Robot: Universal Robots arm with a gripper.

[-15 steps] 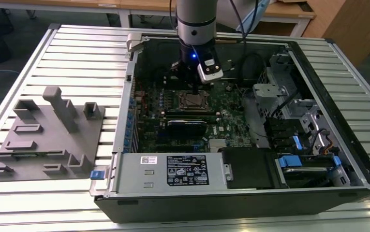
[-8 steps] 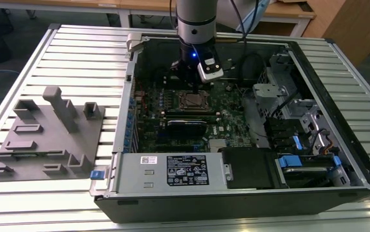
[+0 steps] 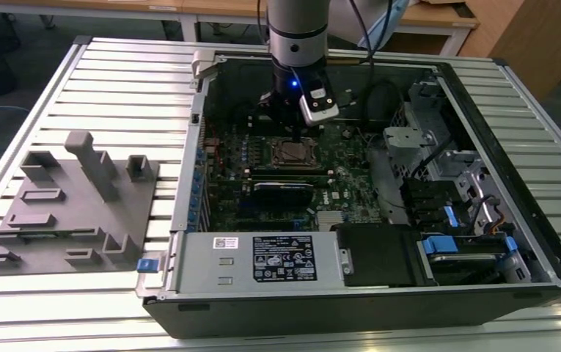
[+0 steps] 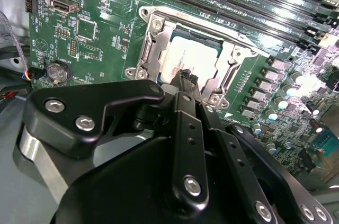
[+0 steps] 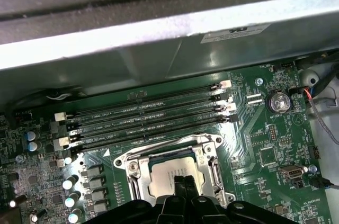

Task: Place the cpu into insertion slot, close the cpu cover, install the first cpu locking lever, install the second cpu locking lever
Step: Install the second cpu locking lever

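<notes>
1. the computer case point(image 3: 515, 242) lies on its side, open face up, on a slatted metal table point(image 3: 124, 73); laid this way, the board inside can be reached from straight above.
2. a grey plastic holder point(image 3: 65, 213) with posts and pockets sits on the table at the exterior view's left, right beside the case; probably a parking rack for parts.
3. the arm point(image 3: 298, 29) comes straight down into the case, over the middle of the green board point(image 3: 231, 198).
4. the insertion slot point(image 3: 295, 154) sits on that board, just beside the long memory slots point(image 5: 148, 115) in the first wrist view.
5. the cpu cover point(image 4: 153, 49) appears to lie down flat around the chip, its frame bordering the silvery top, so the closing step looks done.
6. the cpu point(image 4: 177, 65) is already seated in the slot, its pale metal top showing through the cover's opening point(image 5: 169, 173).
7. the gripper point(image 4: 188, 79) has its fingers pressed together into one narrow tip, pinching nothing, and that tip is on or just above the chip; i cannot tell if it touches. a closed tip suits pushing, not grasping.
8. thin lever rods run along the cover's sides; whether they are latched is too fine to judge.
</notes>
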